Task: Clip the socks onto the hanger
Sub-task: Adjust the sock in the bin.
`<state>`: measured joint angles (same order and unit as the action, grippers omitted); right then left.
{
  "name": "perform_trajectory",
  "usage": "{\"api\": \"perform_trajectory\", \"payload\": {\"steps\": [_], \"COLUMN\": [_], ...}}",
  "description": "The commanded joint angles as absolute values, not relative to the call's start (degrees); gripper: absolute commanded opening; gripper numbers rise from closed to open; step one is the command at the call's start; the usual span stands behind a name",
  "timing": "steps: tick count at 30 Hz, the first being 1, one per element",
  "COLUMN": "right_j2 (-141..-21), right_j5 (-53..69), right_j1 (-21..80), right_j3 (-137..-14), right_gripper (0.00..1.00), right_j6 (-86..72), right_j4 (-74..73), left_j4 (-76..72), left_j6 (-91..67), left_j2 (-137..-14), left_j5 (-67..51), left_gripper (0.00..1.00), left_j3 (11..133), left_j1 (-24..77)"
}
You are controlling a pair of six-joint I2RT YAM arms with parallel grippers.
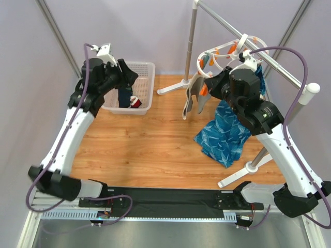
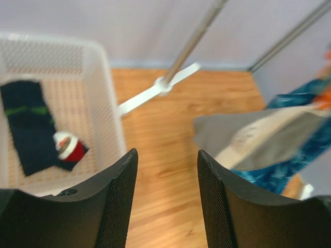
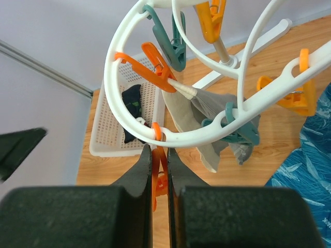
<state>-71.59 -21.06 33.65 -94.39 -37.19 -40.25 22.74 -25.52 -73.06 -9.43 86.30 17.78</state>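
1. The left gripper [image 2: 166,155] hangs raised near a white basket [image 2: 113,108], its jaws apart and nothing between them.
2. A dark navy sock [image 2: 28,126] lies flat on the basket floor. In the left wrist view it sits below and to the left of that gripper, with a small red and white item [image 2: 70,147] at its lower right edge.
3. The sock's long axis runs roughly from the basket's near wall toward its far wall, slightly tilted, so its narrow width lies left to right across the basket.
4. Across the worktop [image 1: 150,150], the right gripper [image 3: 159,152] is clamped on an orange peg [image 3: 158,168] dangling from the outer ring of the white hanger [image 3: 109,64].
5. Pale grey cloth [image 3: 207,111] is pinned to other pegs on the hanger, and a blue patterned cloth [image 1: 225,129] drapes just beside it.
6. The left arm is by far the nearer to the sock, while basket and hanger stand well apart. The coming move likely depends on the left gripper dropping down and leftward to close across the sock's width. It would then carry the sock rightward to the peg the right gripper holds.
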Motion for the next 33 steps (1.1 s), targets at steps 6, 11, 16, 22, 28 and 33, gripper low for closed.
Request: {"api": "perform_trajectory", "payload": {"steps": [6, 11, 16, 22, 28, 33], "right_j2": [-69.0, -69.0, -68.5, -68.3, -68.3, -68.5], "right_j5": [-13.8, -12.2, -11.2, -10.9, -10.9, -10.7], "right_j1": [32.6, 31.8, 31.3, 31.1, 31.2, 31.2], "right_j3": [-89.6, -88.2, -86.4, -85.6, -85.5, -85.7], "right_gripper": [0.0, 0.0, 0.0, 0.0, 0.0, 0.0], "right_j6": [-35.6, -35.3, -35.9, -36.2, -36.4, -36.7], "right_j4": [-37.3, -36.7, -35.3, -35.0, -35.2, -34.8], "left_j4": [39.0, 44.6, 41.0, 41.1, 38.5, 38.5], "left_j6": [-20.1, -22.5, -24.3, -26.4, -24.9, -24.6], "left_j2": [-110.1, -124.6, -129.9, -133.2, -133.6, -134.5], "left_j5": [-6.3, 3.0, 8.1, 10.0, 7.2, 4.2], "left_gripper": [0.51, 0.56, 0.64, 0.62, 0.42, 0.28], "left_j3": [107.1, 121.5, 119.5, 118.0, 116.5, 117.6], "left_j1": [9.5, 9.8, 10.3, 10.9, 10.9, 11.0]}}
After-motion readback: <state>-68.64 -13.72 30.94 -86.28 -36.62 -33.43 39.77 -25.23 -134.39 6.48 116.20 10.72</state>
